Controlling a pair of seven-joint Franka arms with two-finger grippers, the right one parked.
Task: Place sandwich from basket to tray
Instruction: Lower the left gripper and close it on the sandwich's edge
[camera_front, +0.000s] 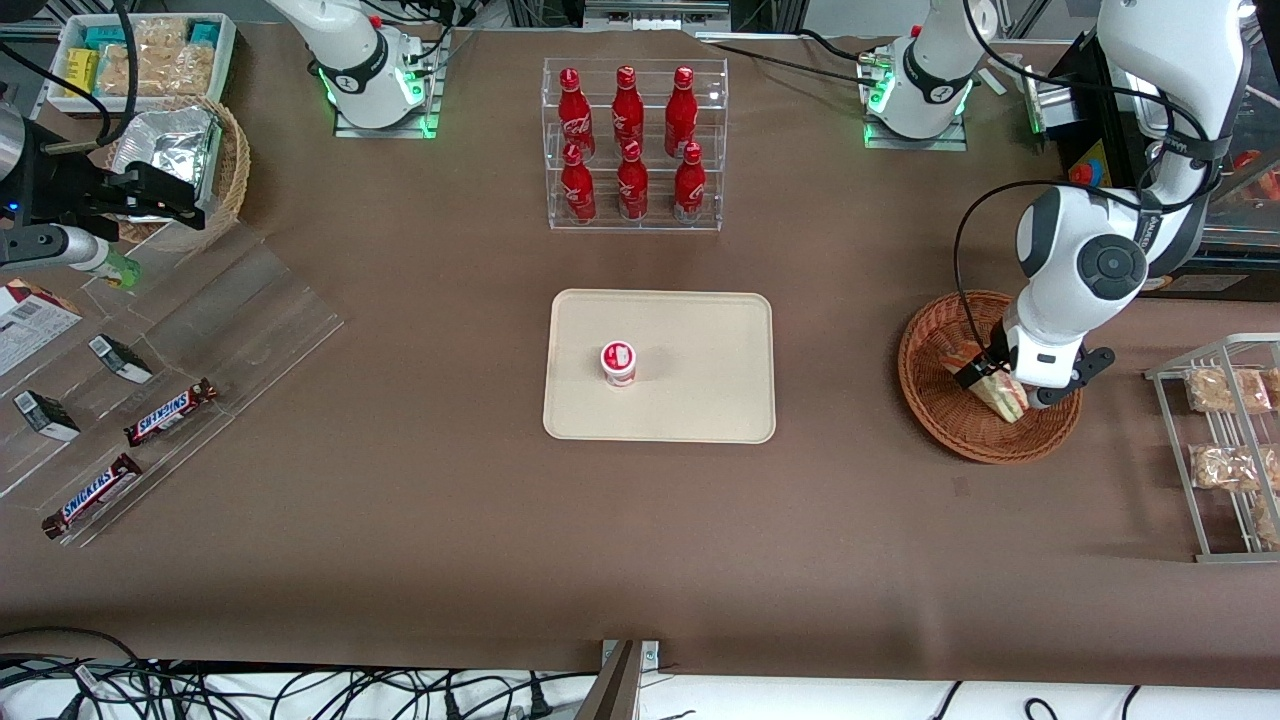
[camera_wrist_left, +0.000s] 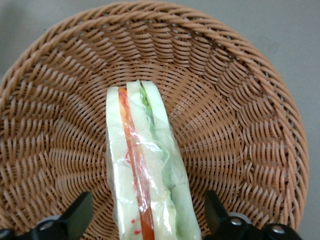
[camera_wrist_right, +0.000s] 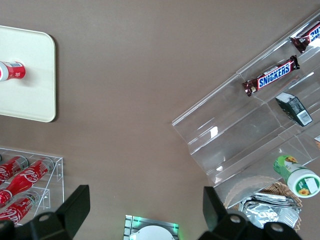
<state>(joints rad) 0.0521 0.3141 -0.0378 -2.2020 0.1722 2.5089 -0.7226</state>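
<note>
The wrapped sandwich (camera_wrist_left: 147, 172) lies in the reddish-brown wicker basket (camera_wrist_left: 235, 95), with pale bread and red and green filling layers showing. In the front view the sandwich (camera_front: 1003, 393) sits in the basket (camera_front: 935, 395) under the working arm. My gripper (camera_wrist_left: 148, 217) is coming down above the basket, open, with one finger on each side of the sandwich and a gap between each finger and the wrap. In the front view the gripper (camera_front: 1000, 385) is above the sandwich. The cream tray (camera_front: 700, 400) lies at the table's middle.
A small red-and-white cup (camera_front: 618, 362) stands on the tray. A clear rack of red bottles (camera_front: 632, 145) stands farther from the front camera than the tray. A wire rack with snack bags (camera_front: 1225, 440) is near the basket. A clear candy shelf (camera_front: 150, 380) lies toward the parked arm's end.
</note>
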